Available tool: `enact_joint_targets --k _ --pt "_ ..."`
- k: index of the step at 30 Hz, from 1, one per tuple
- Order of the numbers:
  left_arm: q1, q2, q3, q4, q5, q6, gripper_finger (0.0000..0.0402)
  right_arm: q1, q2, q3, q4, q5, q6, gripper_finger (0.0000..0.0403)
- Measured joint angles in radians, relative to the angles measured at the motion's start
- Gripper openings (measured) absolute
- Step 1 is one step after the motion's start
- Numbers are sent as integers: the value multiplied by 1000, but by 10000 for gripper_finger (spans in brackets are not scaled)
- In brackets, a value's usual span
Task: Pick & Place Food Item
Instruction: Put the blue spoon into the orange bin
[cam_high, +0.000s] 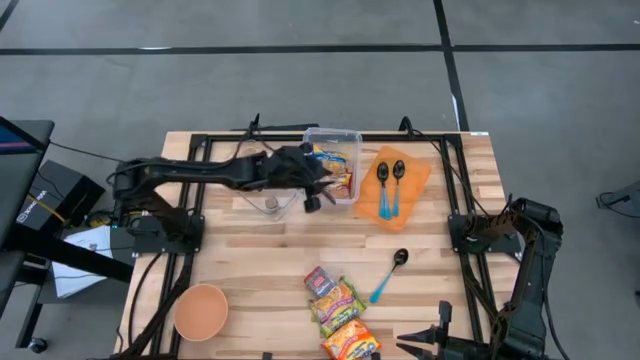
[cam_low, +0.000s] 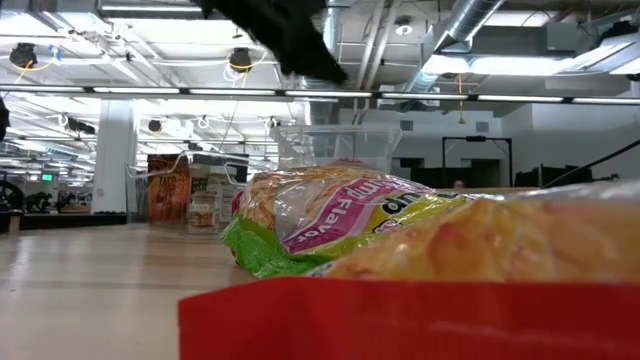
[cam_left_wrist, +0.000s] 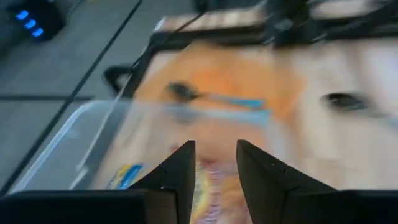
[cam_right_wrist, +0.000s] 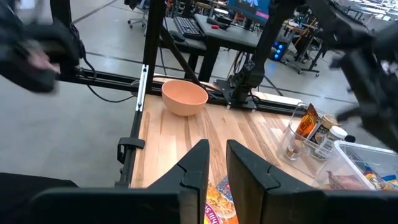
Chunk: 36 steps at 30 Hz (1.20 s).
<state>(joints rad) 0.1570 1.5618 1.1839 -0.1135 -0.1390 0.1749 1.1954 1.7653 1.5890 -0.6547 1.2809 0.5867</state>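
L gripper (cam_high: 322, 192) over clear bin (cam_high: 347, 139) at table (cam_high: 260, 260) far side, jaws slightly apart, nothing clamped; snack packet (cam_high: 336, 165) lying in bin below, likely just clear of jaws (wrist view blurred). R gripper (cam_right_wrist: 214, 163) parked near edge, jaws nearly together, empty. More packets (cam_high: 338, 305) near front

Light wooden slatted table (cam_high: 260, 260), black frame rails along edges. Far side, centre: clear plastic bin (cam_high: 345, 140) holding food packets. Just left of bin: clear glass container (cam_high: 268, 203). Right of bin: orange mat (cam_high: 412, 185) bearing two blue-handled spoons (cam_high: 388, 190), dark bowls. Nearer, well apart from mat: third blue-handled spoon (cam_high: 388, 273) directly on wood. Near edge, centre: cluster of snack packets (cam_high: 338, 308), touching or overlapping. Near left corner: peach bowl (cam_high: 201, 311), upright.
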Motion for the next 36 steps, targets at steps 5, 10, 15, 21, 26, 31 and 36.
enact_joint_targets --k 5,10,15,21,26,31,36 --pt "-97 -141 -2 -18 132 -86 104 0 0 0 -4 2 2 51" --pt "-241 -257 -3 -73 263 -200 103 1 0 0 -14 3 17 51" --pt "-448 -329 -2 -103 265 -289 103 7 0 0 -22 3 35 51" --pt "-682 -333 -3 -109 60 -223 103 16 0 0 -20 3 35 51" --pt "-784 -286 -3 -97 -267 -212 103 15 0 0 -20 4 35 51" --pt "-809 -192 -75 70 -491 -168 103 15 0 0 -20 6 49 51" --pt "-770 -129 -199 263 -501 -133 103 10 0 0 -21 6 61 51"
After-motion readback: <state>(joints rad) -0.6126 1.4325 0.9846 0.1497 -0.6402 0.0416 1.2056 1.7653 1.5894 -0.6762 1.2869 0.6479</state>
